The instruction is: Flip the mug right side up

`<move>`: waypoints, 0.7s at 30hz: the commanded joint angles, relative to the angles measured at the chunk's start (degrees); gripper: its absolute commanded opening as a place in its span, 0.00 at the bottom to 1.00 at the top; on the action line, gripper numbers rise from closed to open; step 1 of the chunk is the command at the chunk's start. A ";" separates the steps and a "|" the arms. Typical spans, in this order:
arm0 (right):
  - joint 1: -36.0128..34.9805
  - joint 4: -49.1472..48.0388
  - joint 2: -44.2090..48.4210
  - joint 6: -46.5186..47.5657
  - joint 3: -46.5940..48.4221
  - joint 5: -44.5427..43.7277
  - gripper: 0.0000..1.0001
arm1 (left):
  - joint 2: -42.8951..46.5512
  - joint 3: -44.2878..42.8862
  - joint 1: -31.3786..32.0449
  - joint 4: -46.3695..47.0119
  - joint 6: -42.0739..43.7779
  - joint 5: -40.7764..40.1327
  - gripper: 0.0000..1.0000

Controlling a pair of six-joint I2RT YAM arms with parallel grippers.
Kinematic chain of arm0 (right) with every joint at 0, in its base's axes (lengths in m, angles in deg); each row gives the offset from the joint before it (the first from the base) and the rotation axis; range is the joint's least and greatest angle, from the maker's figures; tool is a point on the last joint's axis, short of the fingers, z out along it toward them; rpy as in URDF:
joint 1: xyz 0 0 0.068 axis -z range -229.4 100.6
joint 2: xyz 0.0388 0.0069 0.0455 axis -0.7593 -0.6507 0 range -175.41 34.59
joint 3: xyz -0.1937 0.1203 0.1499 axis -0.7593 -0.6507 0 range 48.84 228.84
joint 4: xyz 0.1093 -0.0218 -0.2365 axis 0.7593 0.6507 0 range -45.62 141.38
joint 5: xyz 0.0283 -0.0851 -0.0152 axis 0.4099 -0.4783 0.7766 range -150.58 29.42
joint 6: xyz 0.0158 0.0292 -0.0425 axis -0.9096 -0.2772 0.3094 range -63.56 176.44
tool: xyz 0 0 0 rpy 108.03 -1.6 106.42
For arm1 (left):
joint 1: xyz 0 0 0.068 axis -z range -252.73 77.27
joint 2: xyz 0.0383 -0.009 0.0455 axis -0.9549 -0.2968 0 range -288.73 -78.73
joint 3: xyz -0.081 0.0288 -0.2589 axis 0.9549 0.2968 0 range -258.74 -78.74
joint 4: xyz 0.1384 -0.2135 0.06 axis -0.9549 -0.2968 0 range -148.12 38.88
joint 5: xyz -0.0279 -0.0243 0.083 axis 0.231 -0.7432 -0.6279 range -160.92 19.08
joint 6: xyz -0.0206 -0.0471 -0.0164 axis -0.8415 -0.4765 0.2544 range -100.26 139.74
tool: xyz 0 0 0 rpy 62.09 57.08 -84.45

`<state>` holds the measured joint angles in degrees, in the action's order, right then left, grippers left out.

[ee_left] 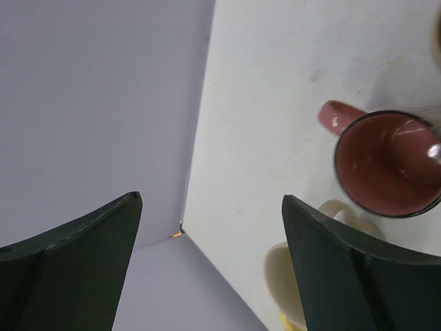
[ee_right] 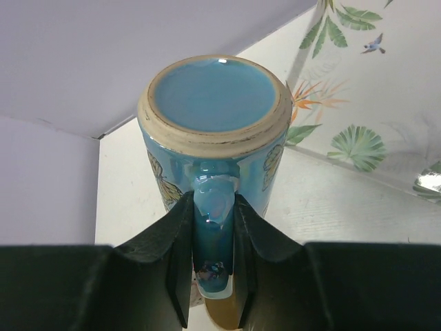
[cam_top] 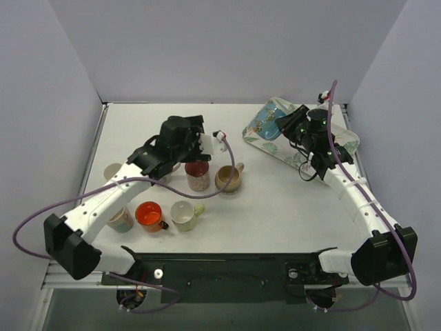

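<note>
The mug (ee_right: 210, 96) is blue with butterfly prints and is tipped on its side, its glazed base facing the right wrist camera. My right gripper (ee_right: 213, 207) is shut on the mug's handle, one finger on each side. In the top view the mug (cam_top: 264, 128) hangs at the left end of the floral tray (cam_top: 346, 143), with my right gripper (cam_top: 286, 127) just right of it. My left gripper (cam_top: 204, 146) is open and holds nothing, hovering above the cluster of cups at the left. Between its fingertips my left gripper (ee_left: 212, 200) shows bare table, the far left corner and the edge of a cream cup.
Several cups stand at the left: a maroon one (cam_top: 198, 176) (ee_left: 386, 162), a tan one (cam_top: 229, 180), an orange-lined one (cam_top: 149, 215) and a cream one (cam_top: 183, 215) (ee_left: 289, 276). Grey walls enclose the table on three sides.
</note>
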<state>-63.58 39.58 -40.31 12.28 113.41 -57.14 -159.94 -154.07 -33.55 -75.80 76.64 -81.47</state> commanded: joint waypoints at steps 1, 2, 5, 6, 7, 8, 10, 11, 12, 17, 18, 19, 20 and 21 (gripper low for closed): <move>-1.20 -4.35 5.54 -0.31 -0.50 -1.60 0.00 | 9.65 -3.23 -2.44 -1.49 5.93 -0.18 0.94; -1.55 -4.17 6.07 -0.31 -0.50 -2.12 0.00 | 10.01 -6.12 -2.44 -7.07 8.46 2.43 0.94; -2.43 -4.25 8.09 -1.09 -0.41 -2.65 0.00 | 14.83 -6.42 -1.48 -7.76 17.95 7.98 0.96; -2.52 -4.69 8.53 -2.15 -0.85 -2.56 0.00 | 16.68 -3.54 -1.47 -4.09 23.37 12.35 0.97; -2.61 -5.91 9.58 -2.85 -1.29 -2.30 0.00 | 19.66 -1.07 -1.21 -2.57 29.34 15.09 0.97; -2.70 -7.14 10.03 -4.16 -2.34 -2.13 0.00 | 20.99 4.09 -0.95 1.01 31.58 20.60 0.97; -2.79 -8.56 11.87 -5.40 -3.66 -1.86 0.00 | 24.16 11.41 0.80 6.46 35.11 26.42 0.97; -2.79 -8.56 13.18 -5.50 -3.93 -1.95 0.00 | 25.30 16.04 2.64 8.06 37.12 27.50 0.97; -2.79 -8.56 13.72 -6.11 -4.45 -1.95 0.00 | 25.57 18.61 3.27 15.91 37.14 29.34 0.97; -4.54 -7.86 17.14 -7.96 -4.98 0.33 0.00 | 20.15 33.39 3.98 56.00 34.94 34.09 0.97; -4.89 -7.95 18.19 -8.48 -5.07 0.77 0.00 | 19.17 33.93 3.98 58.85 34.85 34.88 0.97; -5.33 -8.21 18.55 -8.75 -5.77 1.56 0.00 | 16.64 34.19 3.98 64.18 34.77 35.76 0.97; -5.77 -8.30 20.12 -9.10 -6.04 1.74 0.00 | 14.17 34.20 4.32 66.67 22.84 35.86 0.97; -6.12 -8.39 20.66 -9.27 -6.91 1.66 0.00 | 13.11 33.94 4.33 70.79 33.52 35.51 0.97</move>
<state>-67.93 41.88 -24.92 6.27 106.44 -58.10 -143.46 -118.95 -29.58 -33.84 108.62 -51.04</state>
